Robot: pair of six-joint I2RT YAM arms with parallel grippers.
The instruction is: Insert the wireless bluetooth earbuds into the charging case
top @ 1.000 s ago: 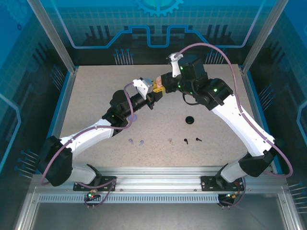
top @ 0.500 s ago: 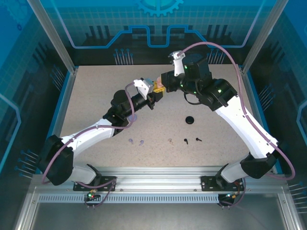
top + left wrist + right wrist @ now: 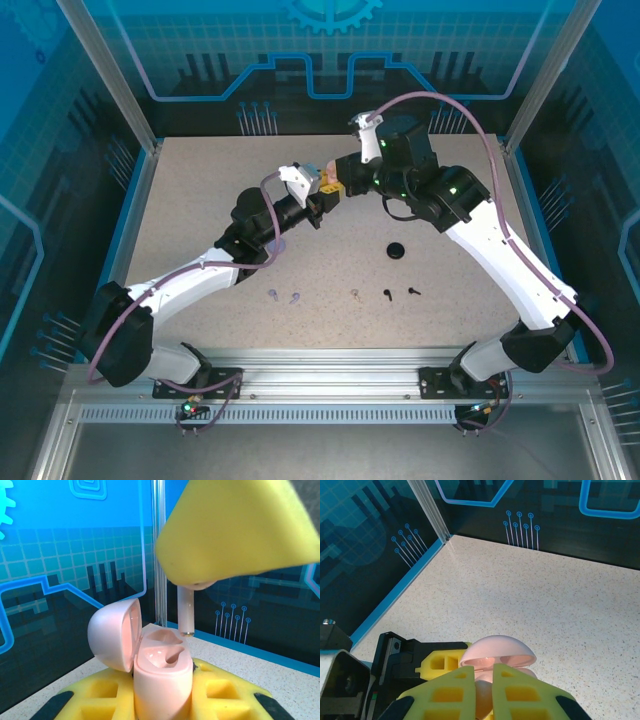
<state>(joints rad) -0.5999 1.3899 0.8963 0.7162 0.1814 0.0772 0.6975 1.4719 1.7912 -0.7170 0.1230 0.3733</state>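
From above, the two arms meet toward the back of the table (image 3: pixel 180 200). The left gripper (image 3: pixel 326 192) is clamped on the pink charging case (image 3: pixel 322 178), and the right gripper (image 3: pixel 340 181) holds a pink earbud just above it. Near the front lies a loose row: two lilac earbuds (image 3: pixel 294 297), a second pink earbud (image 3: pixel 355 293) and two black earbuds (image 3: pixel 387 294), with a round black case (image 3: pixel 397 250) just behind. On the left wrist camera the case (image 3: pixel 162 672) stands upright between yellow fingers (image 3: pixel 95 697), lid (image 3: pixel 114 632) swung open to the left. The pink earbud (image 3: pixel 186 612) hangs stem-down from the right gripper's yellow finger, tip just over the open wells, not seated yet. On the right wrist camera that gripper (image 3: pixel 490 690) is pinched nearly together on the earbud, poised over the domed lid (image 3: pixel 497 652).
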